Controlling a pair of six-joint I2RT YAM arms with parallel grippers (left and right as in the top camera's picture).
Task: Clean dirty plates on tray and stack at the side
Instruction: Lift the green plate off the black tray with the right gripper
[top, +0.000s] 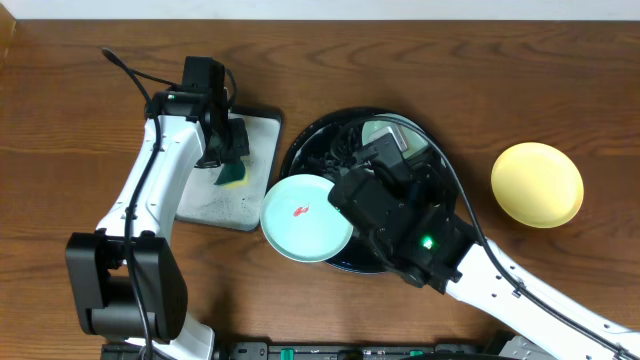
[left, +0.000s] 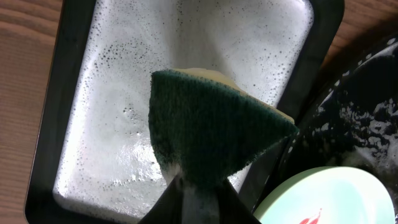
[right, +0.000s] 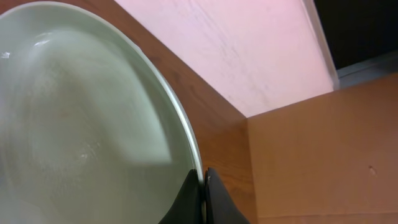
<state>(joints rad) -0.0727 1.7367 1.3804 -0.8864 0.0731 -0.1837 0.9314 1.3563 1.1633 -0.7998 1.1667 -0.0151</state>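
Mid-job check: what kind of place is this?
Likely a lab tabletop dishwashing mock-up, not a real kitchen: a wooden table, a foam-filled rectangular tray instead of a sink, the left end effector holding a sponge, the right end effector a mint plate.

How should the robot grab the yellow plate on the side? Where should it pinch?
Probably by its thin rim. The yellow plate lies flat on the table, touching nothing, so the edge is the only part narrow enough to pinch. Come down from above at the edge nearest the black tray, one finger slipping under, one on top.
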